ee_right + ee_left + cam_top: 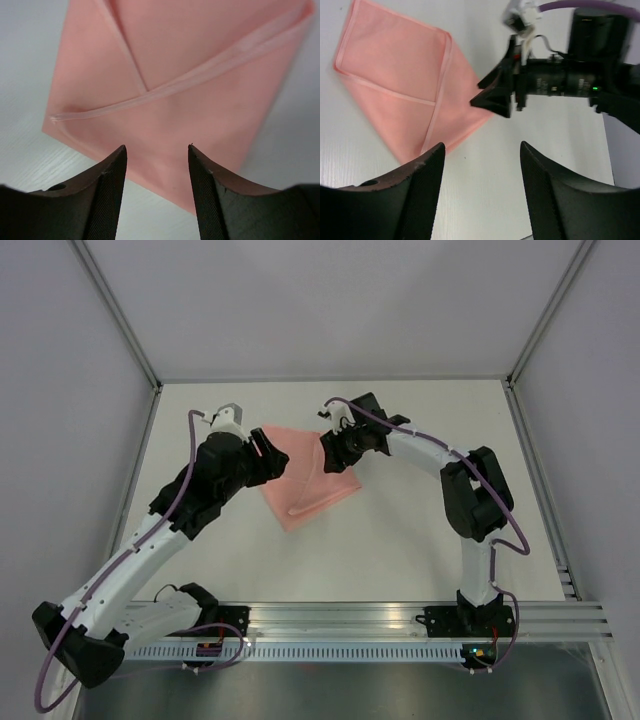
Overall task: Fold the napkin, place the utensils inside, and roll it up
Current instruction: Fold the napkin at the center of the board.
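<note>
Napkin: my pink napkin (303,485) lies flat near the middle of the white counter (400,560), between my two tools.
Napkin shape: it is folded. Flaps lie over each other, and the thin sewn edges cross on top. In the top view one corner points to about 6 o'clock.
Right tool: my right tool (334,454) is at the napkin's corner, at about 2 o'clock from its middle. The two fingers are spread apart with nothing between them, and pink cloth shows through the gap. I cannot tell if they touch the cloth.
Left tool: my left tool (264,454) is by the napkin's edge, at about 10 o'clock from its middle. Its fingers are wide apart too and hold nothing. Bare counter shows between them, just beside the napkin.
</note>
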You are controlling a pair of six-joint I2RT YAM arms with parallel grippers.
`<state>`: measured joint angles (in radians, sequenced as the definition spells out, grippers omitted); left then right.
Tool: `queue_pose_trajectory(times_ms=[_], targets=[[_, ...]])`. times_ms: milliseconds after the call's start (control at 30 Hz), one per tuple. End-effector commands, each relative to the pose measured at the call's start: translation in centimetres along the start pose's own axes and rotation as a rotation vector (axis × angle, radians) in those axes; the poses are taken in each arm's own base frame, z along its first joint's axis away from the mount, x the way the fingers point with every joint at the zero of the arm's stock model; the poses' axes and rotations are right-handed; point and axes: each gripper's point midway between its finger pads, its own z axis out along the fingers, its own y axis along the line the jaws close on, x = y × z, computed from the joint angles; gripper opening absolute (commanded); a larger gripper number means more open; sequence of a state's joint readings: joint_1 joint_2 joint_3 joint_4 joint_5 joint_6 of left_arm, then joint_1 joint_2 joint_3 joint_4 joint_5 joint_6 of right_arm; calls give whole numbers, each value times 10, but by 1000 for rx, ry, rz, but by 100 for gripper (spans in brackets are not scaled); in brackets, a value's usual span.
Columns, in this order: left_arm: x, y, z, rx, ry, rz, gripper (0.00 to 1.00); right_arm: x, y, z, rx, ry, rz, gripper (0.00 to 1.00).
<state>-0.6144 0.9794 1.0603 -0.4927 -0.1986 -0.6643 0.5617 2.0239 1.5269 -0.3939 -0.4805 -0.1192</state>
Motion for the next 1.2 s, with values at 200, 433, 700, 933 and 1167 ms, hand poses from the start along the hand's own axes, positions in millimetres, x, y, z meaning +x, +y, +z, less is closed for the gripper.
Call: queue_pose_trajectory(times_ms=[200,433,700,933,1167], targets=[[35,111,69,-260,48,-331,47,10,-65,-52,133,17,61,63],[67,176,93,-451,98,-409,33,33,-73,-45,118,66,96,65],[89,219,108,-588,135,-467,13,46,-80,-35,125,111,114,65],[101,244,132,-669,206,-465,5,51,-81,-31,121,125,124,65],[104,250,153,-691,246,-457,2,60,-77,-31,103,147,123,65]])
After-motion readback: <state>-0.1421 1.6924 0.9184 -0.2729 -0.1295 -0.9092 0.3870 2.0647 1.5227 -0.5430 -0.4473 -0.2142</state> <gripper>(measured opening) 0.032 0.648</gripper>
